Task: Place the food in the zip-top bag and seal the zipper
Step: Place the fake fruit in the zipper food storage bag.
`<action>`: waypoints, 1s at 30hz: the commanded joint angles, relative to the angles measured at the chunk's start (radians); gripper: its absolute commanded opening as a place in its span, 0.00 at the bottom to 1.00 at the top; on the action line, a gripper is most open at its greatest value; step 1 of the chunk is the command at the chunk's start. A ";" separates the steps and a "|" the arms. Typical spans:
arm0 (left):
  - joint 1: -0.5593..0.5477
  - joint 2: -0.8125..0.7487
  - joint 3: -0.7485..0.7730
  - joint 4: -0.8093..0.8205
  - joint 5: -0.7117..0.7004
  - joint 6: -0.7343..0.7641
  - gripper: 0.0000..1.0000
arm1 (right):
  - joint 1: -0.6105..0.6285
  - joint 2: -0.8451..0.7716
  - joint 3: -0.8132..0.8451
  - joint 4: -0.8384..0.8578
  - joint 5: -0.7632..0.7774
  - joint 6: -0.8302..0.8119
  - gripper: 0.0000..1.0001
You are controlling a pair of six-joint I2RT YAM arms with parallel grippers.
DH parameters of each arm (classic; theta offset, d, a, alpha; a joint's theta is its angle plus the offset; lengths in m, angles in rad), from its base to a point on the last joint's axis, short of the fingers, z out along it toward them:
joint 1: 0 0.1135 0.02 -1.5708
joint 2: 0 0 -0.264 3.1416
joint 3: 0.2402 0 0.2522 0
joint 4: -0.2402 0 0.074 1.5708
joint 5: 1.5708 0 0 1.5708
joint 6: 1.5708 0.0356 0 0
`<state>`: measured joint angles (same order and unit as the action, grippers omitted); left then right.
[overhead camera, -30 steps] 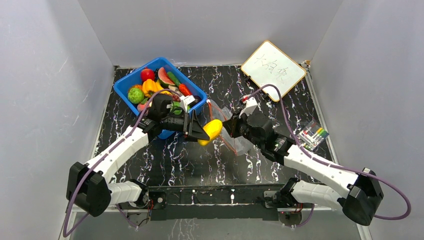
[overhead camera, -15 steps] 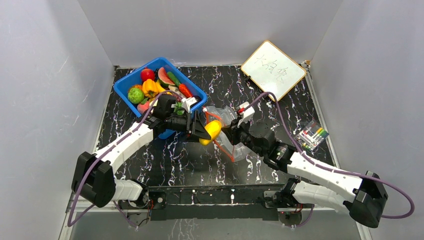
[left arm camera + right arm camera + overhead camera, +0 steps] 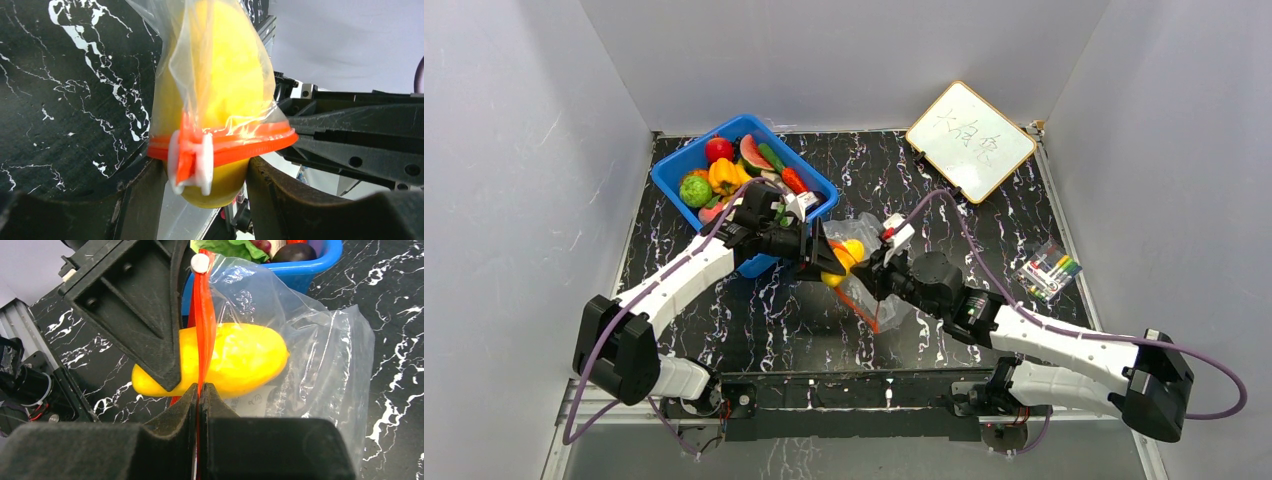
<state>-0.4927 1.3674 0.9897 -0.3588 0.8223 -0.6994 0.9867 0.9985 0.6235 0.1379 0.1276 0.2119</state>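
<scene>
A: Left gripper (image 3: 205,192)?
B: Clamped on the near end of the yellow toy fruit (image 3: 220,85), one finger on each side.
A: Bag position?
B: The zipper (image 3: 250,145) and its white slider (image 3: 192,165) ring the fruit just ahead of those fingertips. The fruit's far end is inside the clear film.
A: Right gripper (image 3: 200,390)?
B: Closed, pinching the zipper edge-on. The fruit is just beyond its tips. The zip-top bag (image 3: 325,355) hangs to the right above the black marble table (image 3: 400,405). Farther out is the blue bin (image 3: 310,270), holding green lettuce (image 3: 225,247).
</scene>
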 commanded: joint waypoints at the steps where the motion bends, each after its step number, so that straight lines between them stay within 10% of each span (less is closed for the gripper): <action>1: -0.003 -0.009 0.034 -0.037 -0.029 -0.016 0.38 | 0.021 0.006 0.045 0.064 0.039 0.056 0.00; 9: -0.003 -0.072 0.074 -0.101 -0.057 0.022 0.74 | 0.020 0.013 0.113 -0.094 0.227 0.194 0.00; 21: -0.002 -0.221 0.119 -0.256 -0.311 0.038 0.72 | 0.021 -0.030 0.142 -0.158 0.339 0.347 0.00; 30: -0.003 -0.300 -0.057 -0.066 -0.221 -0.027 0.65 | 0.021 -0.050 0.173 -0.185 0.379 0.481 0.00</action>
<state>-0.4931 1.0893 0.9649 -0.4931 0.5644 -0.6971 1.0042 0.9916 0.7242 -0.0574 0.4534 0.6022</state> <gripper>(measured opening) 0.655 0.009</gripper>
